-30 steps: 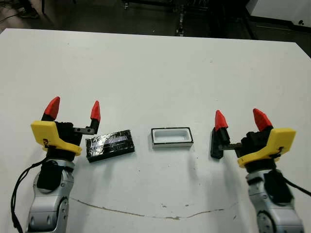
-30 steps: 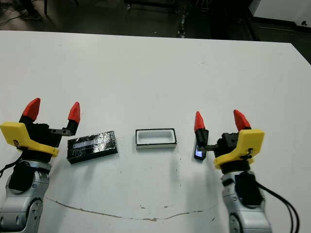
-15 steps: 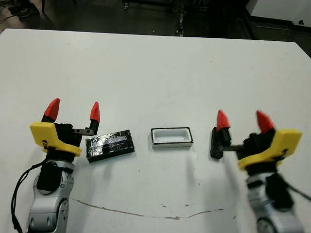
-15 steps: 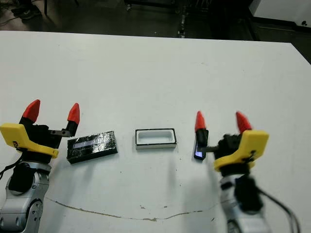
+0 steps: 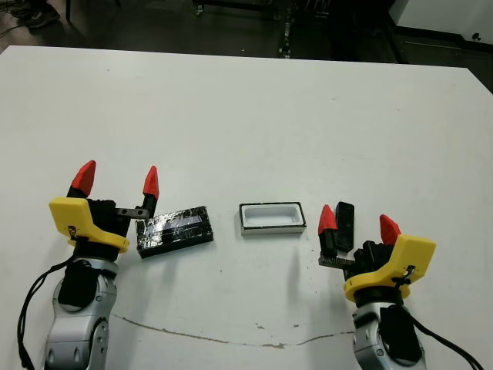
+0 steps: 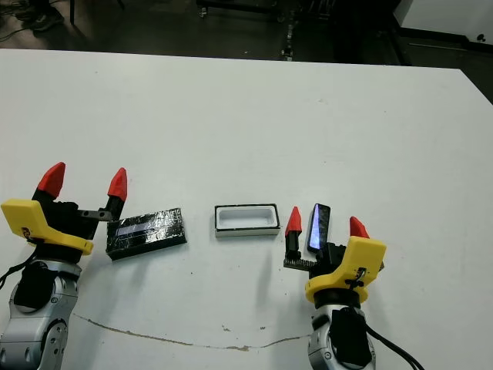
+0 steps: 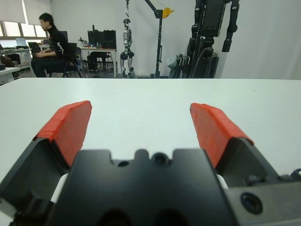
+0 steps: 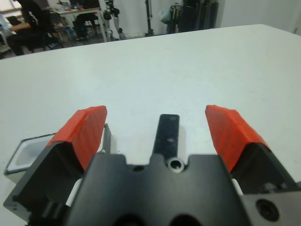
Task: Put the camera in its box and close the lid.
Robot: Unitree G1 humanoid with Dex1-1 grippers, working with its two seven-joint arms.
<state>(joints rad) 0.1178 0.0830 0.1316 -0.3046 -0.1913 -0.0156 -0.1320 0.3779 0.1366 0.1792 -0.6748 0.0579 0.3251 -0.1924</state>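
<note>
— Right gripper [image 5: 353,225] first: spread wide, one red tip each side of the camera [image 5: 344,226], nothing clamped. Confirmed by the right wrist view, with the slim black bar [image 8: 168,134] lying lengthwise in the gap, apart from both fingers [image 8: 83,128].

— And the left gripper [image 5: 115,179]?

— Also wide open and empty, parked at the far end of the lid [image 5: 175,229], inner red tip just above that end. Only bare table [image 7: 141,99] between the fingers in the left wrist view.

— Outward from there?

— Box [image 5: 272,217] in the middle, white inside showing, open and empty, between the lid on one side and the camera on the other. Camera near the box's right end but not touching. Lid flat on the table, glossy side up, slightly skewed, apart from the box.

— Progress?

— None of the task done yet, judging by the layout. Probably lining up for the pinch on the camera.

— Risks?

— Several. Closing unevenly: one finger arriving first, pushing the bar sideways or spinning it out of the gap. Closing too high: tips skating over such a thin body, grabbing nothing. Inner finger close to the box: a bump there, shifting the box. Later, a tilted carry catching the camera on the thin black rim instead of dropping inside.
</note>
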